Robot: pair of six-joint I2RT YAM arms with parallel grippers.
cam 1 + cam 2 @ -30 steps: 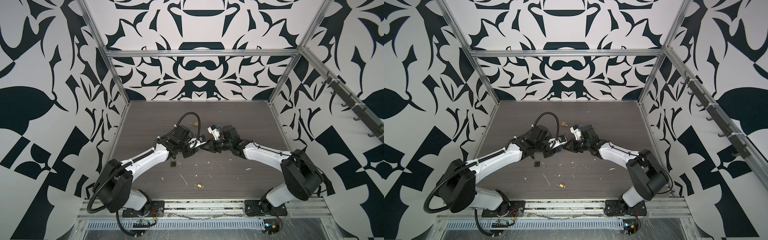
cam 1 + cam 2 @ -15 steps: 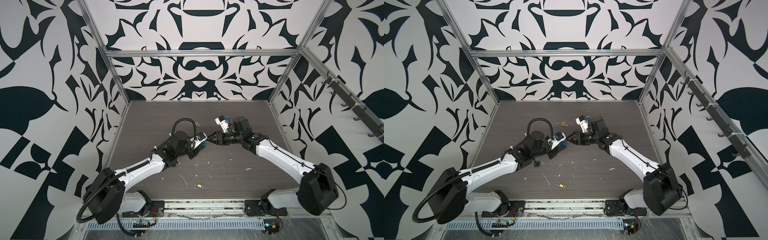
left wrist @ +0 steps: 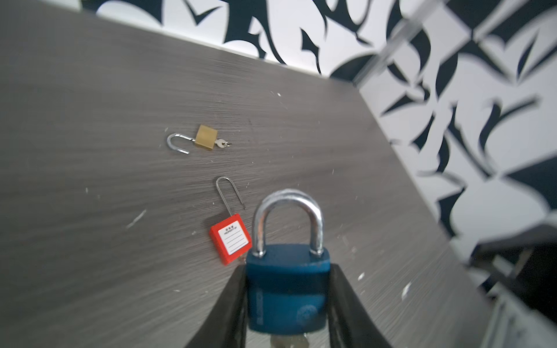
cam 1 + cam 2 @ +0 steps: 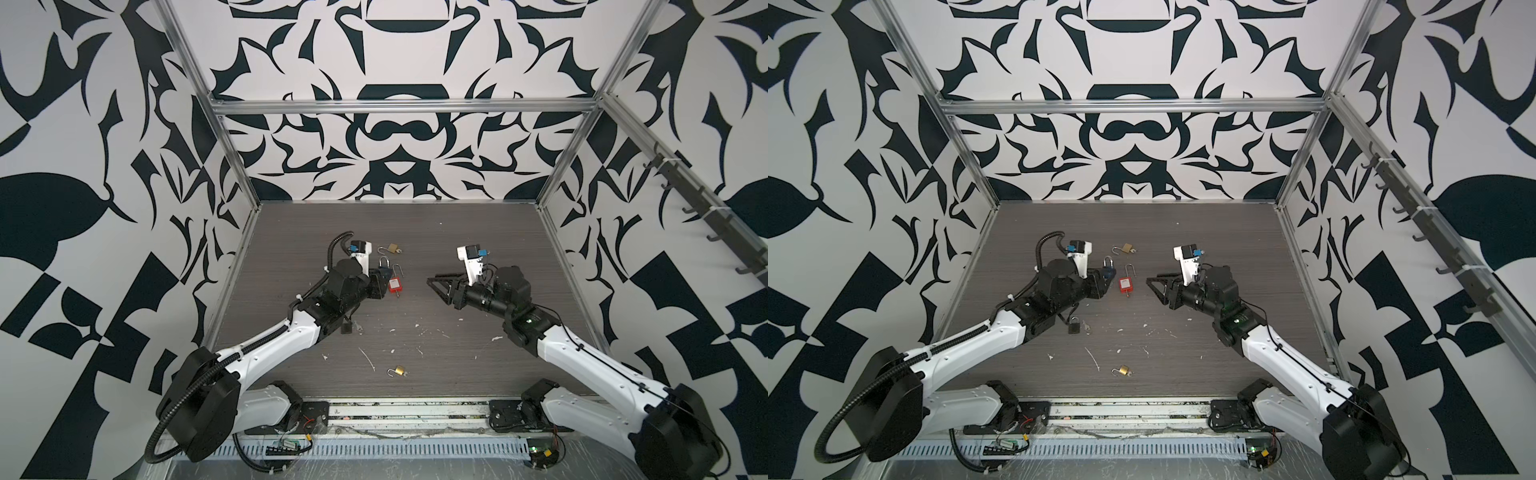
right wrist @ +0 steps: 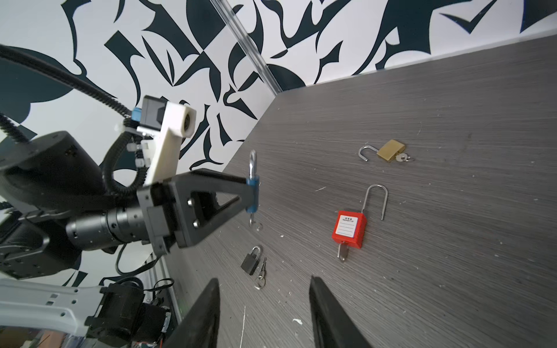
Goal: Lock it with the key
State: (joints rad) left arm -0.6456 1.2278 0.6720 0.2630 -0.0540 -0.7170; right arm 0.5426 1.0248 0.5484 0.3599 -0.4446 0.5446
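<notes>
A blue padlock with a steel shackle sits between the fingers of my left gripper, which is shut on its body. The shackle looks pressed into the body at both legs. A key sticks out of the padlock's underside. In both top views the left gripper holds the blue padlock above the table's middle. My right gripper is open and empty. It hangs apart to the right, its tips pointing at the left gripper.
A red padlock with an open long shackle and a key in it lies just beside the left gripper. An open brass padlock lies behind it, another brass padlock near the front. A black padlock with keys lies under the left forearm.
My right gripper has opened and drawn back to the right, away from the left gripper. The left gripper still grips the blue padlock and has shifted slightly back.
</notes>
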